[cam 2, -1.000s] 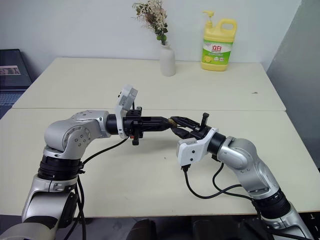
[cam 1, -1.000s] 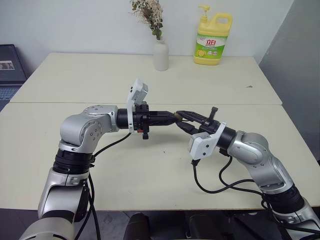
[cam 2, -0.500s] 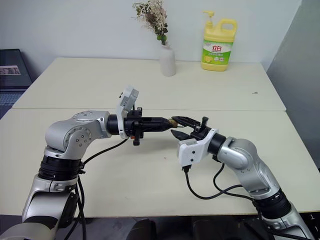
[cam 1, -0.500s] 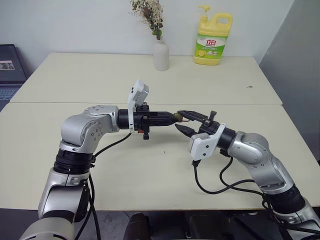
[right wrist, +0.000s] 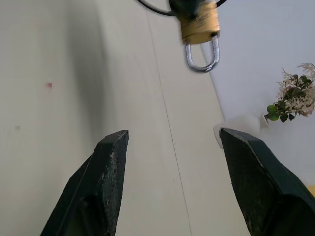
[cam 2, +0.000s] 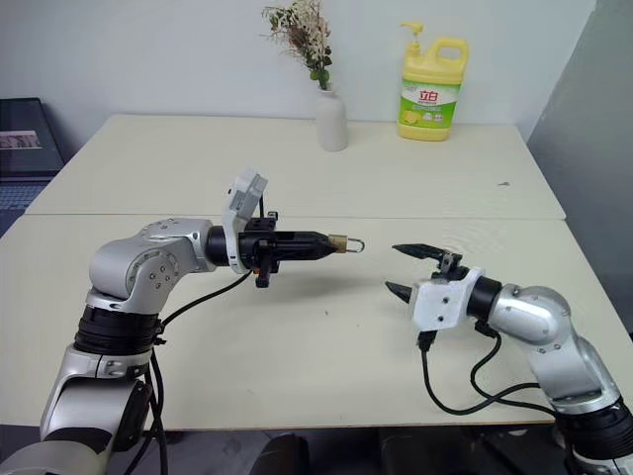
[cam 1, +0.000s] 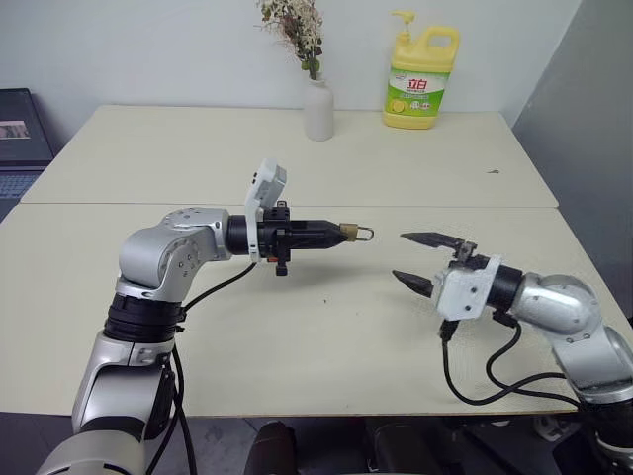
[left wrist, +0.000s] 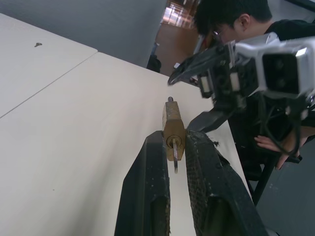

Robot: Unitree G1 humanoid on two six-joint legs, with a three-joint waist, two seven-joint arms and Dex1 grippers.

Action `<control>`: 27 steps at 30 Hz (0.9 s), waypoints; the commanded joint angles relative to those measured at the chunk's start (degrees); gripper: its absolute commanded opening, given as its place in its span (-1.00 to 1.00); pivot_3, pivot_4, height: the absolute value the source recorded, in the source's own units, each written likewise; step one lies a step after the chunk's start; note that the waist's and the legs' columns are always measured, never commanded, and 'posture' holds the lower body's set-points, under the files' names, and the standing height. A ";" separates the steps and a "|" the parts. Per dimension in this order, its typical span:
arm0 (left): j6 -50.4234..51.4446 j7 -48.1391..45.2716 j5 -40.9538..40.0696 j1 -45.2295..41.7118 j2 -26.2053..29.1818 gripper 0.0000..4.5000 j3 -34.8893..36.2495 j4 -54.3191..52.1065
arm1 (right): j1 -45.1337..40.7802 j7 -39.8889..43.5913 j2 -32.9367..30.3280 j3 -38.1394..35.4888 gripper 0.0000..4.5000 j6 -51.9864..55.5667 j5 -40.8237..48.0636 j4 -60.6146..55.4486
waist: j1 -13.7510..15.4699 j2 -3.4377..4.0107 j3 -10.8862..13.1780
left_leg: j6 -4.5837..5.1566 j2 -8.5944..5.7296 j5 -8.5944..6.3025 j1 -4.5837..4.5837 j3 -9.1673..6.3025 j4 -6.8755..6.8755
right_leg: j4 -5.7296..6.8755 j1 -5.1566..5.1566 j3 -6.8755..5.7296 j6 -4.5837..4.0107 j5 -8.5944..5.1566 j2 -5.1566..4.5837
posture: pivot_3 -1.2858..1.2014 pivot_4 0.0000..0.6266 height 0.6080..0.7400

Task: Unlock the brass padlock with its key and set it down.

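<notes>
The brass padlock [cam 1: 348, 233] is being held in the air above the cream table [cam 1: 297, 336] by the left gripper [cam 1: 336, 233], whose two black fingers [left wrist: 147, 196] are being pressed shut against the sides of the golden body. The silver shackle [right wrist: 202, 54] is being pointed away from the left gripper towards the right gripper [cam 1: 417, 260], and it is seen as a closed U seated in the body. In the left wrist view, its key [left wrist: 174, 155] is being shown lodged in the keyhole at the end of the lock body that faces the wrist, its thin silvery blade lying between the two fingers.

The right gripper is being held well apart from the padlock, on the robot's right side, above the table and touching nothing. Its jaws are about half open and being closed, with one black fingertip [cam 1: 427, 238] above and the other below, and nothing is being gripped between them. In the right wrist view the padlock is hanging beyond the gap of the two spread fingers [right wrist: 106, 167].

At the far edge of the table a white vase [cam 1: 317, 109] with dried flowers [cam 1: 294, 25] is standing beside a yellow detergent bottle [cam 1: 422, 77]. In the left wrist view a person [left wrist: 236, 24] in dark clothing is seated beyond the table.
</notes>
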 commanded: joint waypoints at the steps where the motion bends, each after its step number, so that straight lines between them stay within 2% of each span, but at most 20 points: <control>1: -1.23 -2.52 -0.41 -1.19 1.07 -0.93 0.28 -1.65 | -5.32 -0.30 2.75 -0.86 -0.22 8.60 9.31 -6.87 | -0.16 0.00 0.00 | 0.00 0.00 0.00 0.01 -0.01 0.00 | 0.01 0.00 0.00 0.00 0.00 0.00 | 0.03 -0.52 1.00; 6: -1.56 -3.46 -0.44 -0.74 1.33 -0.93 0.13 -2.85 | -9.66 0.15 3.64 0.17 -1.00 14.30 11.37 -7.35 | 0.14 0.01 0.00 | 0.00 0.00 0.00 -0.03 -0.09 0.00 | -0.03 0.02 -0.07 0.08 -0.04 0.01 | 0.03 -0.52 1.00; 14: -0.85 -3.25 -0.97 -0.65 1.13 -0.93 0.44 -3.40 | -11.33 2.30 3.46 1.47 -1.00 16.21 12.87 -7.44 | 0.46 0.01 0.01 | 0.01 -0.01 0.00 -0.07 -0.09 -0.01 | -0.11 0.01 -0.08 0.08 -0.05 0.00 | 0.03 -0.52 1.00; 27: 1.93 -4.72 -4.34 0.03 2.05 -0.93 0.84 -5.90 | -11.08 4.55 2.06 4.26 -1.00 15.06 10.30 -4.98 | 0.36 0.02 0.01 | 0.01 -0.01 0.00 -0.06 -0.10 -0.01 | -0.10 0.01 -0.09 0.10 -0.06 0.01 | 0.03 -0.52 1.00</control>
